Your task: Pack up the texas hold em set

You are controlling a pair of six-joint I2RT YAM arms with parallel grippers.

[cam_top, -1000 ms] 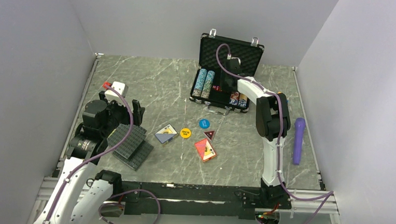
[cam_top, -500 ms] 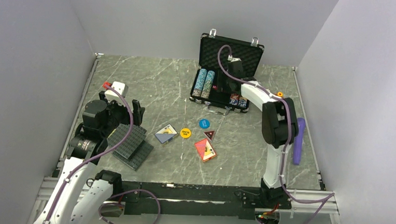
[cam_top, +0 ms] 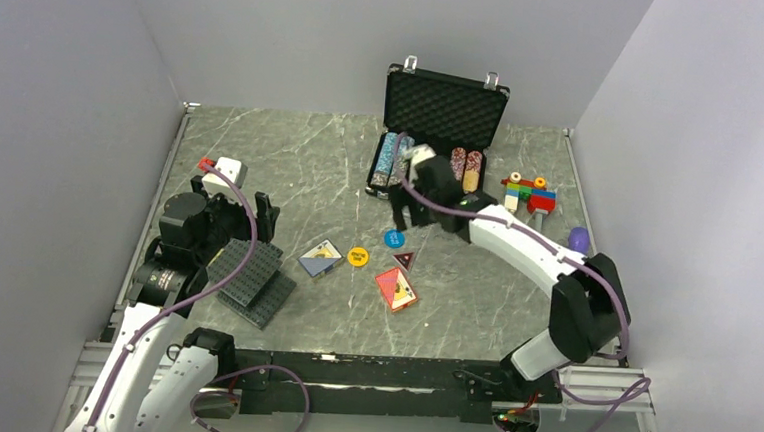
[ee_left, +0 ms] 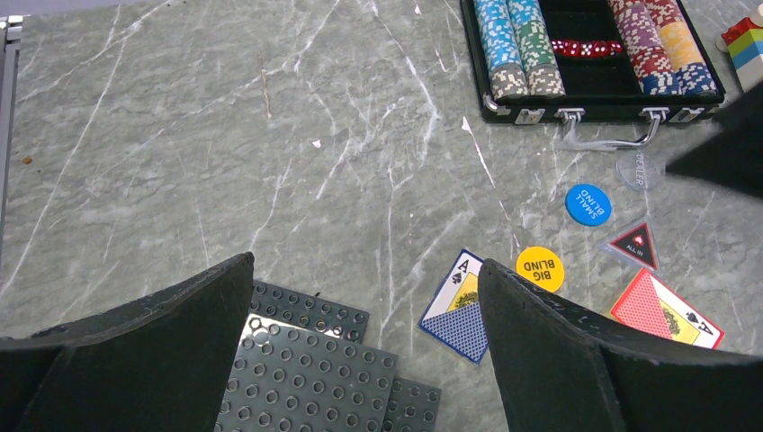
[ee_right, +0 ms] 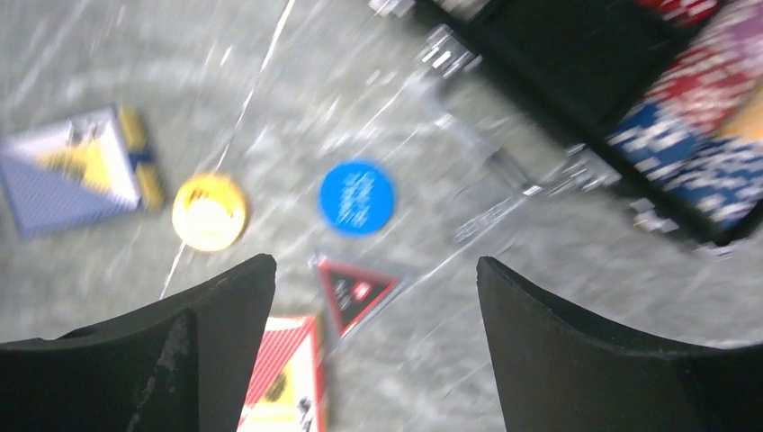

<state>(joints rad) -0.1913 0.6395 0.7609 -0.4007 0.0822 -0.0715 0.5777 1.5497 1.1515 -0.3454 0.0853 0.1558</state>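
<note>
Currently right fingers [ee_right: 207,351] open, empty, hovering by blue small-blind button [ee_right: 357,198] just in front of the open briefcase [cam_top: 445,105], far side of worktop [cam_top: 291,160], likely lining up a pick; left fingers [ee_left: 135,342] open over building plates [ee_left: 315,369]

Blur in my right wrist view left the blue button [ee_right: 357,198] unreadable. My left wrist view's top edge cut the briefcase [ee_left: 594,101]; my right arm [cam_top: 526,247] hid most of a purple object [cam_top: 579,237].

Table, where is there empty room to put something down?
The far left, between the building plates and the briefcase, is bare. So is the near strip before the red card deck. Crowded: the middle, with the blue button, yellow button and right gripper.
</note>
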